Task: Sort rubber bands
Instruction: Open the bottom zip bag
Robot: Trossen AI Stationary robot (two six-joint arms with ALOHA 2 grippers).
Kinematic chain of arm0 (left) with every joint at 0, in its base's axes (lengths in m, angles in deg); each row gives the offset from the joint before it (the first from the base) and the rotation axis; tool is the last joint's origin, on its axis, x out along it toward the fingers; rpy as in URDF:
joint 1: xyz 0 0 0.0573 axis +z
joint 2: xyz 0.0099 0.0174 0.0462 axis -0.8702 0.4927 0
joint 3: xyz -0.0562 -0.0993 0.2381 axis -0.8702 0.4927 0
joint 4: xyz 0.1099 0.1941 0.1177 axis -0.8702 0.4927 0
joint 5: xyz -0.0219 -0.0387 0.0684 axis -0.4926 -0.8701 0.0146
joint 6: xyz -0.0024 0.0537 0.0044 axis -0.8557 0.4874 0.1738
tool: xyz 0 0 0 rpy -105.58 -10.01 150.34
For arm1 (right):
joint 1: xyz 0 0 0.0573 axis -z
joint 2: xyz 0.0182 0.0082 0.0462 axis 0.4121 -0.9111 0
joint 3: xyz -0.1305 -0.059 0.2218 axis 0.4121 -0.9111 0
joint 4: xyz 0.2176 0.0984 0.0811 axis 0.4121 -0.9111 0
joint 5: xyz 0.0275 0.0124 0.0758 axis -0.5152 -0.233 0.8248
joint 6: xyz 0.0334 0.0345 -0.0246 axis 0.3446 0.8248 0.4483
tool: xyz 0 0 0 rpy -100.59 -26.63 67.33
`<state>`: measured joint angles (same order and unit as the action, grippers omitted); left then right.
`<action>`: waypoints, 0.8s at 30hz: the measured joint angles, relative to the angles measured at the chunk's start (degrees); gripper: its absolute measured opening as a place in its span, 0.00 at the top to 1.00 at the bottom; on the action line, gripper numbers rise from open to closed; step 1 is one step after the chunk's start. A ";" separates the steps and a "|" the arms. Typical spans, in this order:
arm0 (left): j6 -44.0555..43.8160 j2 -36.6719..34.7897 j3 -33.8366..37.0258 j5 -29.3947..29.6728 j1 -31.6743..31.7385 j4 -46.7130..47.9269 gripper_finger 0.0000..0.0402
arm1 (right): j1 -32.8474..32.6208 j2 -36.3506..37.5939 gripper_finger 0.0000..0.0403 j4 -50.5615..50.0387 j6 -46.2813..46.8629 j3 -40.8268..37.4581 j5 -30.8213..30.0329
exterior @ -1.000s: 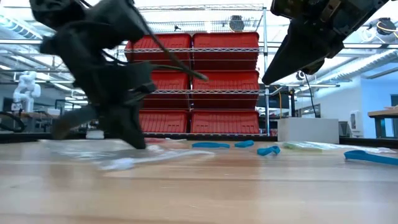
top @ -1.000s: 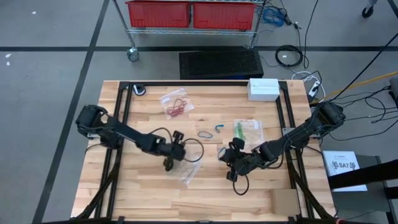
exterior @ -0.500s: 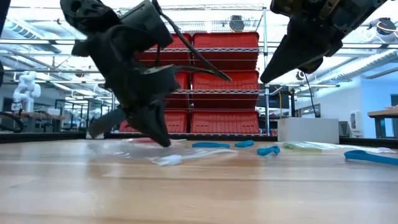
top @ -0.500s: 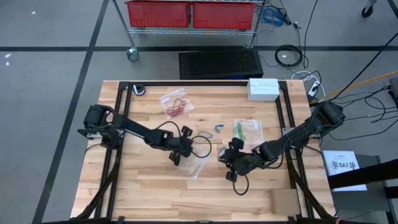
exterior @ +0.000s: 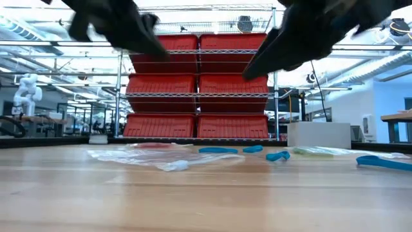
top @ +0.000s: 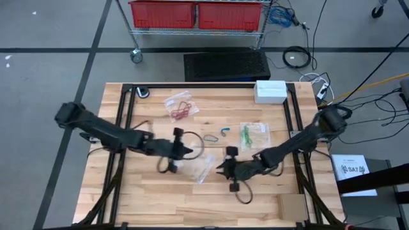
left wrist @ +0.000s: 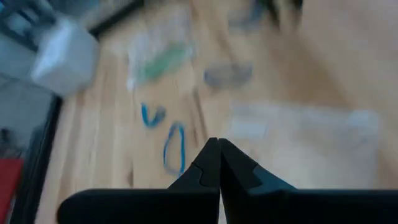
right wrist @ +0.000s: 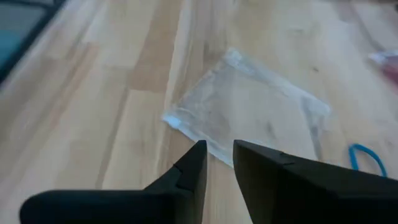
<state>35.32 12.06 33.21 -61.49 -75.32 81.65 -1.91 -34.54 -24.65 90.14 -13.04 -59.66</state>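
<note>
A clear plastic bag (top: 200, 167) lies flat on the table's middle, with nothing visible inside it. Loose blue rubber bands (top: 211, 137) (top: 225, 132) lie just beyond it. One bag with red bands (top: 181, 107) and one with green bands (top: 254, 134) lie farther back. My left gripper (top: 190, 152) hangs shut above the clear bag's left side and holds nothing; its wrist view shows the shut fingertips (left wrist: 217, 150) over the blue bands (left wrist: 175, 148). My right gripper (top: 219, 170) hovers at the bag's right edge, with its fingers (right wrist: 219, 154) a little apart and pointing at the bag (right wrist: 249, 115).
A white box (top: 270, 91) stands at the table's far right corner. A black frame rail (top: 124, 115) runs along the left side and another (top: 295, 121) along the right. Another blue band (exterior: 383, 162) lies at the right in the low view. Bare wood lies near the front edge.
My left gripper has risen off the clear bag and tipped up while staying shut. Before that it drifted toward the table's right, and the bag slid a little rightward with it and now lies still. My right gripper has moved toward the table's left, up to the bag.
</note>
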 joint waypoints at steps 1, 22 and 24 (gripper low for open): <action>-1.27 -2.29 1.78 0.01 -1.16 -2.77 1.00 | 0.04 -1.70 0.82 0.07 -0.99 0.98 -0.02; 2.51 -22.35 21.80 14.80 -13.22 -38.14 1.00 | -0.12 -36.85 0.56 -37.34 -22.15 39.11 -14.72; 2.61 -22.35 21.80 14.80 -13.22 -38.03 1.00 | 0.36 -37.80 0.57 -37.05 -24.96 39.11 -14.74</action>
<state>37.93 -10.29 55.01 -46.69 -88.54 43.63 -1.55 -72.34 -61.70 65.17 26.07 -74.40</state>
